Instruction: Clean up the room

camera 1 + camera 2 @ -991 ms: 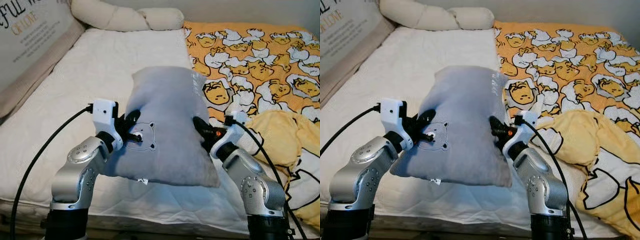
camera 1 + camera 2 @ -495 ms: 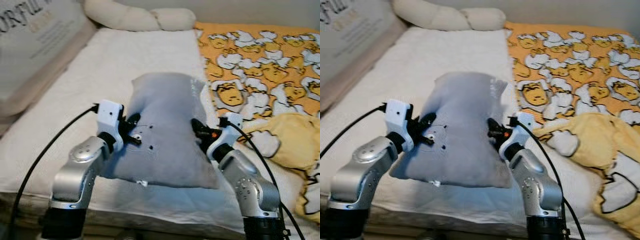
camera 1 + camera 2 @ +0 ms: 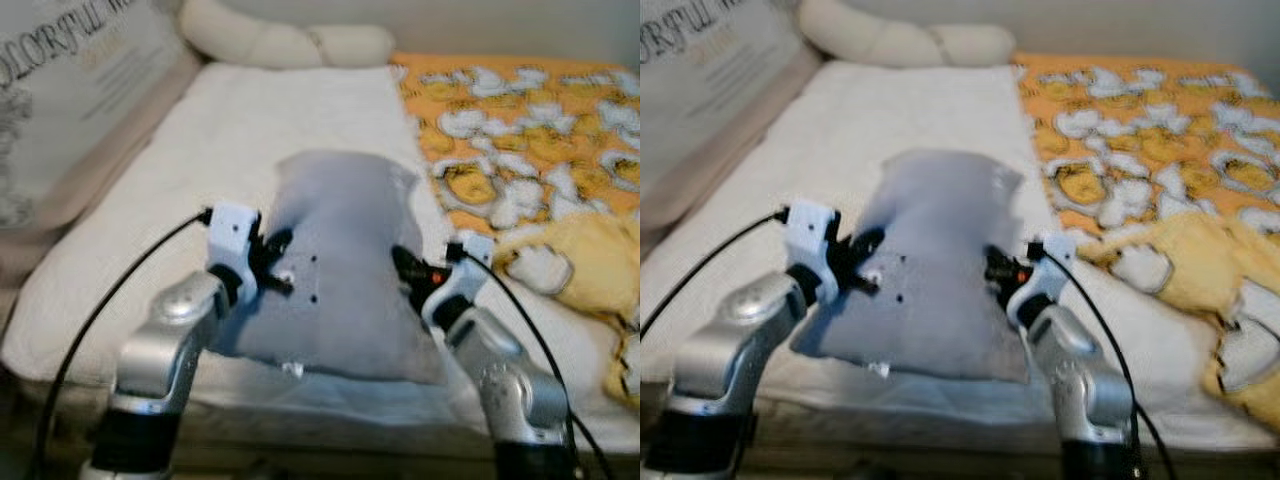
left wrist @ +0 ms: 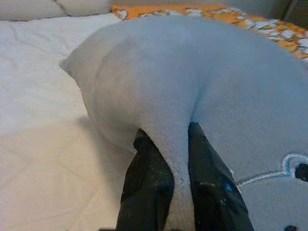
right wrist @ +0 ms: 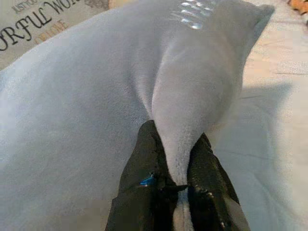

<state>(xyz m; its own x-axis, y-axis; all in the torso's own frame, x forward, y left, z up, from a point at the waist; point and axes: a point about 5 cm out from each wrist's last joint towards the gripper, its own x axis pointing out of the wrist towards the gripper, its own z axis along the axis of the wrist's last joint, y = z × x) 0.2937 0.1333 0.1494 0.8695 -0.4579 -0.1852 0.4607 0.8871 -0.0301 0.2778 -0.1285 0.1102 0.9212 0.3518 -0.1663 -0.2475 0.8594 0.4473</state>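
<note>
A grey pillow (image 3: pixel 335 260) is held above the near edge of a bed (image 3: pixel 200 150), pinched from both sides by the robot's two arms. The left gripper (image 4: pixel 180 159) has its jaws closed on a fold of fabric at the pillow's left edge, beside a stitched bear face (image 4: pixel 288 166) on the cover. The right gripper (image 5: pixel 178 166) has its jaws clamped on a fold at the pillow's opposite edge. The pillow sits roughly midway across the bed's near side, its lower edge hanging just over the white mattress cover (image 3: pixel 890 110). To the pillow's right lies an orange blanket (image 3: pixel 520 110) printed with cartoon egg characters, with a bunched yellow blanket (image 3: pixel 1180 270) nearer the foot. Beyond the pillow, at the head of the bed, rests a long cream bolster (image 3: pixel 285 42); a lettered cushion (image 3: pixel 70 90) leans to the pillow's left.
</note>
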